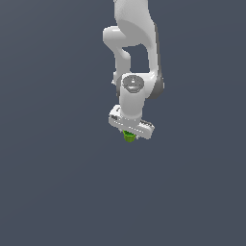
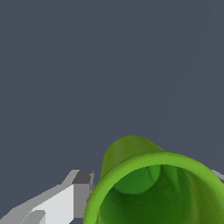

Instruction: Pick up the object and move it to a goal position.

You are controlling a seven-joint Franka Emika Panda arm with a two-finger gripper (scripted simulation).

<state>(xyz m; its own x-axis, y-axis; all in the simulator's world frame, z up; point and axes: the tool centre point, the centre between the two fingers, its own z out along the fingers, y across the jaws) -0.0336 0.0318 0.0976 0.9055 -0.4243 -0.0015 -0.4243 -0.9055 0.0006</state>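
The green cup [image 1: 129, 137] is small and round, and it peeks out just under the white gripper hand [image 1: 130, 126] in the exterior view. In the wrist view the cup [image 2: 131, 153] fills the lower part, with its hollow mouth turned toward the camera. My gripper [image 2: 151, 176] has the cup between its jaws. One grey-white finger [image 2: 74, 192] lies against the cup's rim, and only a sliver of the other finger [image 2: 218, 175] shows on the far side. The gripper is shut on the cup.
The white arm [image 1: 137, 43] reaches in from the top of the exterior view. A plain dark grey surface [image 1: 53, 182] lies all around. No goal marker shows.
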